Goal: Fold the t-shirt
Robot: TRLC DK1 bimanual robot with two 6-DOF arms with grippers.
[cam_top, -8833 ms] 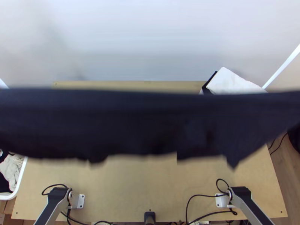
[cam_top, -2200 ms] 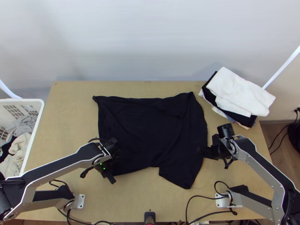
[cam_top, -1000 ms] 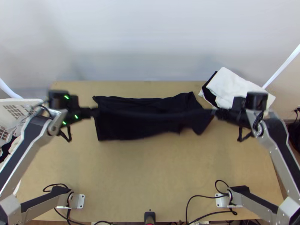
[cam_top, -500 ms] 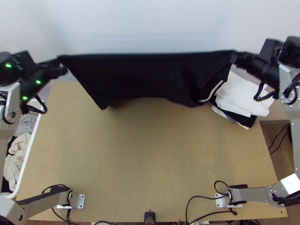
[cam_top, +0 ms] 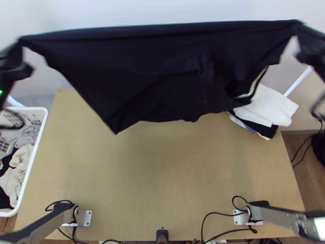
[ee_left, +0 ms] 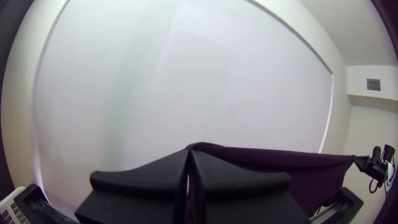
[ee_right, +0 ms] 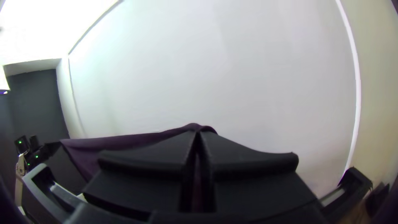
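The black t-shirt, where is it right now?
The black t-shirt hangs across the top view's upper half, stretched between the left gripper and the right gripper, above the table.

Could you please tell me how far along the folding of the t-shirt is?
Done: the black t-shirt is off the table, its top edge drawn out between two held spots. In hand: the left gripper and right gripper are each shut on that edge, the rest hanging loosely. Left: likely laying it down and folding it; no finished, flat fold shows.
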